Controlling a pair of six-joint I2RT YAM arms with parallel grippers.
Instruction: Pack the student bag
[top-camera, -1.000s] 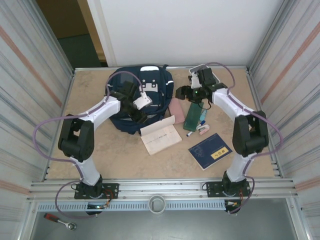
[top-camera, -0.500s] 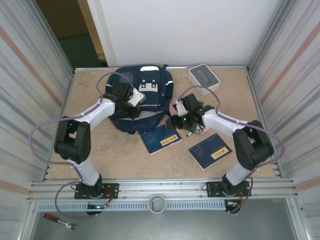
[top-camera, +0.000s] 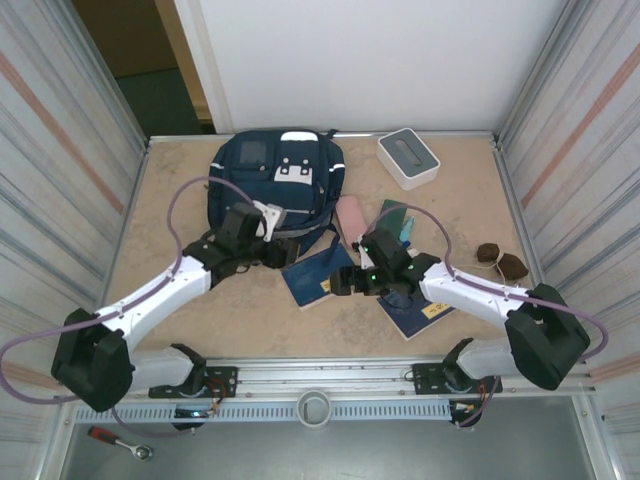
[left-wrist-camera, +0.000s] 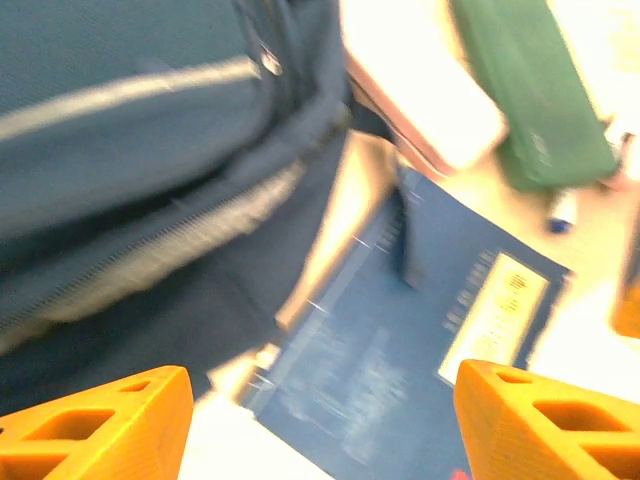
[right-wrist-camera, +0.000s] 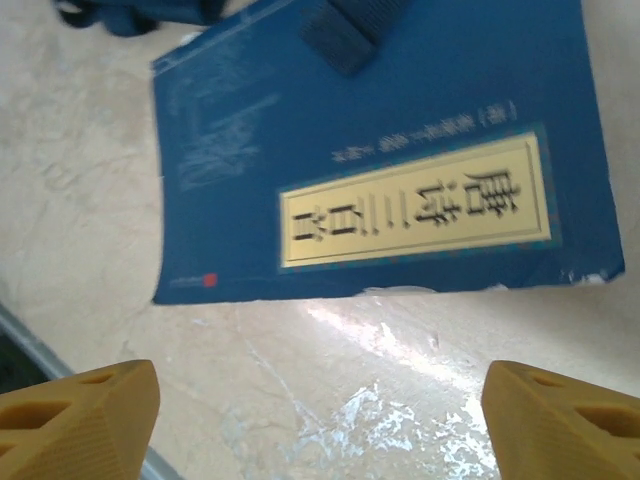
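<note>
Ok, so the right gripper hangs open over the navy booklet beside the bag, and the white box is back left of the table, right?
No: the white box sits at the back right, right of the student bag, as the top external view shows. The right gripper does hang open over the navy booklet beside the bag.

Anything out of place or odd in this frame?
A dark strap from the student bag lies across the edge of the navy booklet, which sits askew beside the bag. Lifting the booklet might snag it. Nothing looks spilled or damaged.
</note>
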